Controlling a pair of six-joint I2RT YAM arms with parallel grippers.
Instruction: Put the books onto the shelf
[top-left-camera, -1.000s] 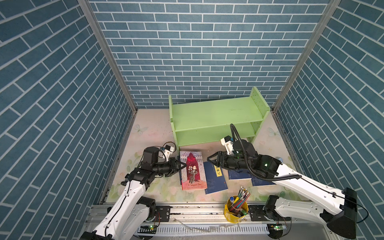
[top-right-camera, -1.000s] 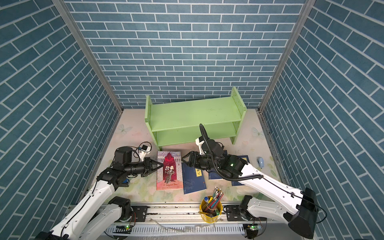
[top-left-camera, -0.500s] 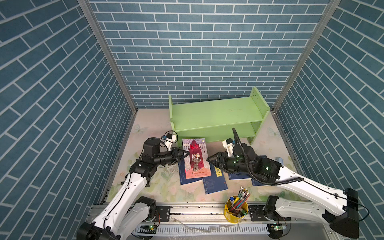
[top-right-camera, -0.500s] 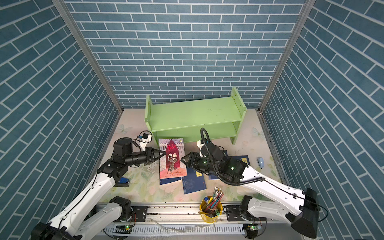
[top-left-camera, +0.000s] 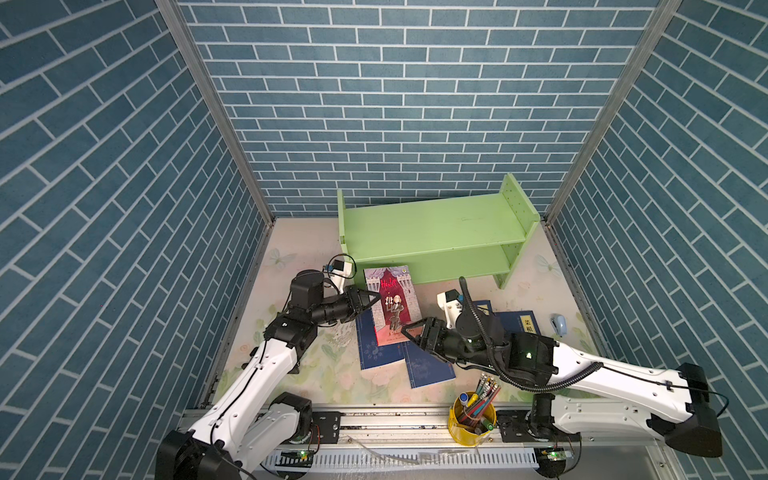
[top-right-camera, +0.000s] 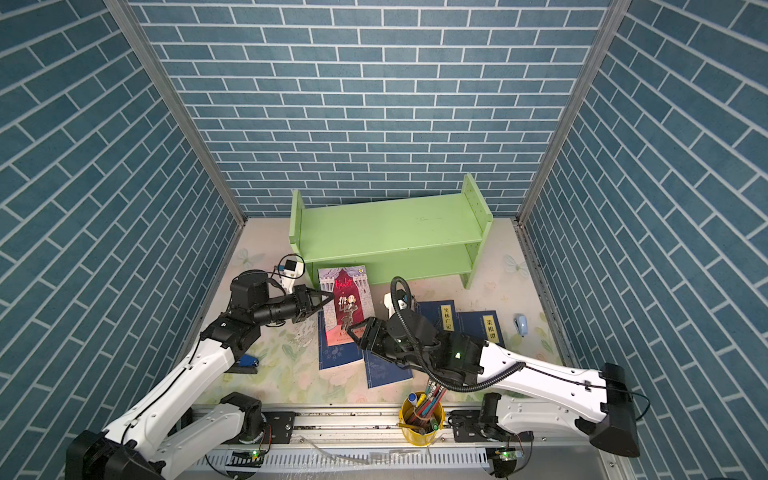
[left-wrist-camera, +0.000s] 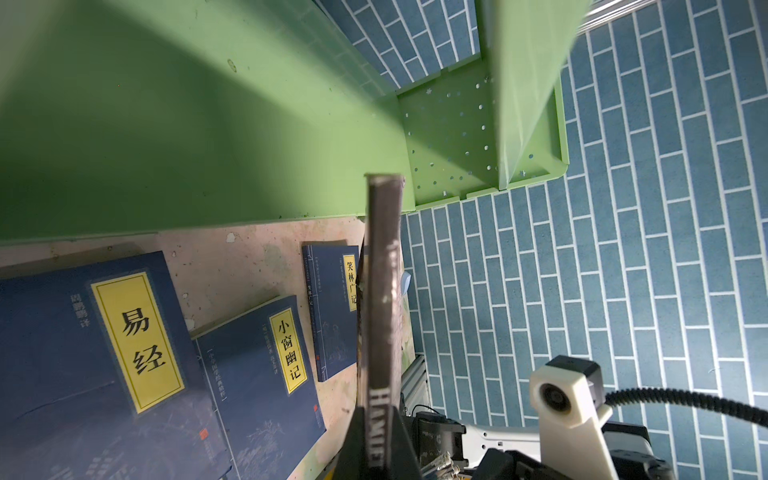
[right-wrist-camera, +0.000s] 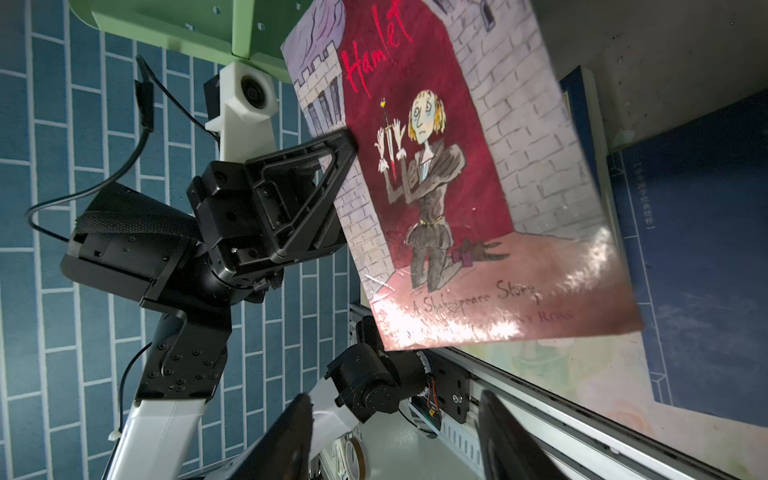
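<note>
Across the red book (right-wrist-camera: 457, 187): "Hamlet".

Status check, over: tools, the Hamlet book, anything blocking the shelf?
Left tool shut on Hamlet book, held above table. Right tool open, near its lower corner. Shelf bare, front unobstructed; four navy books flat on table.

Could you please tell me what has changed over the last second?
The left gripper, shut on the red-and-grey illustrated Hamlet paperback, has raised it further and carried it toward the light-green wooden shelf. The open right gripper has moved in toward the book's lower corner. The dark navy paperbacks and the shelf stayed put.
</note>
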